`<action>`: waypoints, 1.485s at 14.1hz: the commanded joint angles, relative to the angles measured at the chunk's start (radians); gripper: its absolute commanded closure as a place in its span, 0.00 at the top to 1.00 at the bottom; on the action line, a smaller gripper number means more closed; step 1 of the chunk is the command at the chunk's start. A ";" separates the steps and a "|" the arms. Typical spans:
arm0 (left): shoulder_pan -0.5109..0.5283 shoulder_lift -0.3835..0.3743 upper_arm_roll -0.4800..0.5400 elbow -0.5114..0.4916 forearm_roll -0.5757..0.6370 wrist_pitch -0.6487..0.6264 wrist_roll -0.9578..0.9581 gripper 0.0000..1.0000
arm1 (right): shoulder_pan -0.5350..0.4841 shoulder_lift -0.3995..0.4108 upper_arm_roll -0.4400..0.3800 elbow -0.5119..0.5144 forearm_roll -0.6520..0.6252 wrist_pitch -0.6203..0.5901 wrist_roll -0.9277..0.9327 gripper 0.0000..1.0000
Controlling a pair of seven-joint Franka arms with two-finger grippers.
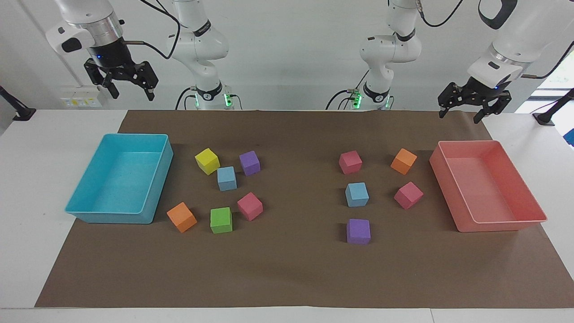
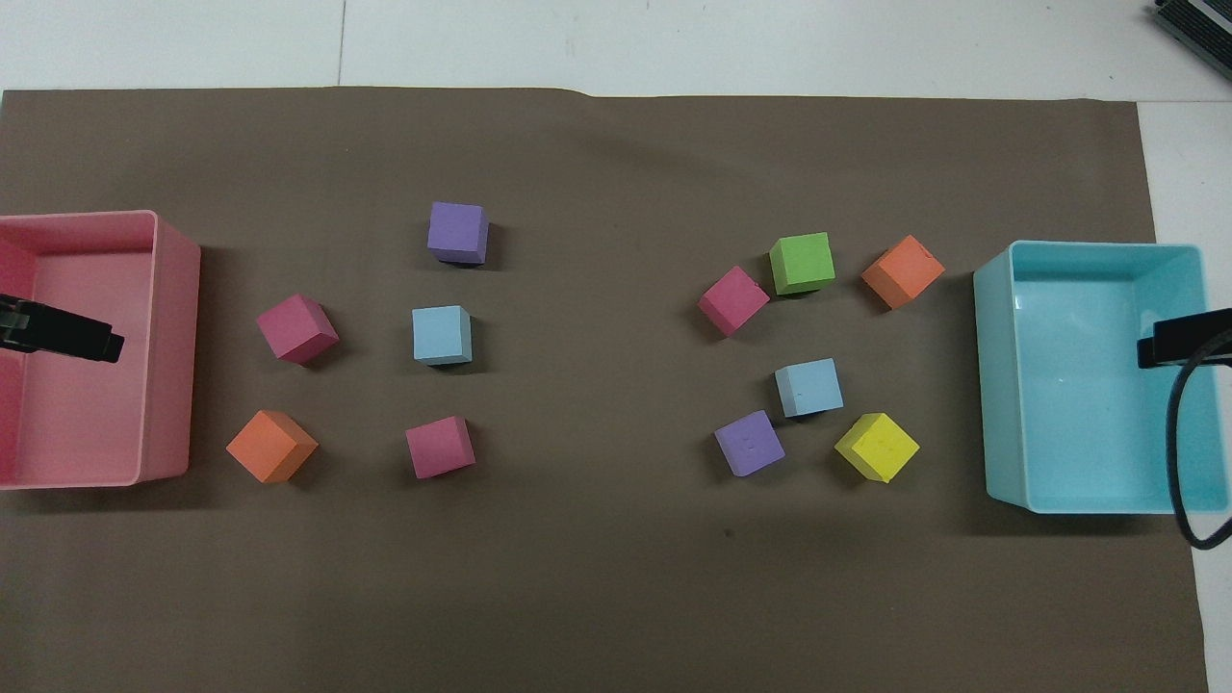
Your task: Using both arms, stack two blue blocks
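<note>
— Sky-blue foam, both of them: where do the two blue blocks sit?

— Well apart, each flat on the brown paper point(image 1: 287, 273). One blue block point(image 1: 227, 178) lies toward the right arm's end of the table, tucked between a yellow cube point(image 1: 207, 161) and a purple cube point(image 1: 250, 163), both a little nearer to the robots than it is. The other blue block point(image 1: 357, 194) lies toward the left arm's end, with a pink cube point(image 1: 350, 162) nearer to the robots and another purple cube point(image 1: 358, 231) farther from them.

— So nothing is stacked?

— Nothing. Neither block is lifted or touched; I judge the whole task is left to do.

— And the grippers?

— The right gripper point(image 1: 128, 85) hangs high over the turquoise tray point(image 1: 85, 211), jaws spread wide, holding nothing. The left gripper point(image 1: 462, 110) hangs over the pink tray point(image 1: 502, 226), jaws also wide and empty.

— What remains, then?

— By my reckoning: each arm picks up or steadies the blue block on its own end, one block is carried across, and it is set squarely on the other. The first block's close neighbours may crowd the fingers.
</note>
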 commanded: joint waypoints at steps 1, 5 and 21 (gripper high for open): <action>-0.006 -0.019 -0.002 -0.018 0.004 0.013 -0.008 1.00 | -0.002 -0.028 0.002 -0.034 -0.003 0.000 -0.023 1.00; -0.015 -0.019 -0.009 -0.018 0.003 0.020 -0.004 1.00 | 0.000 -0.029 0.007 -0.072 0.006 0.017 -0.029 1.00; -0.015 -0.024 -0.012 -0.026 0.000 0.017 0.003 1.00 | 0.053 0.053 0.139 -0.278 0.013 0.313 -0.015 1.00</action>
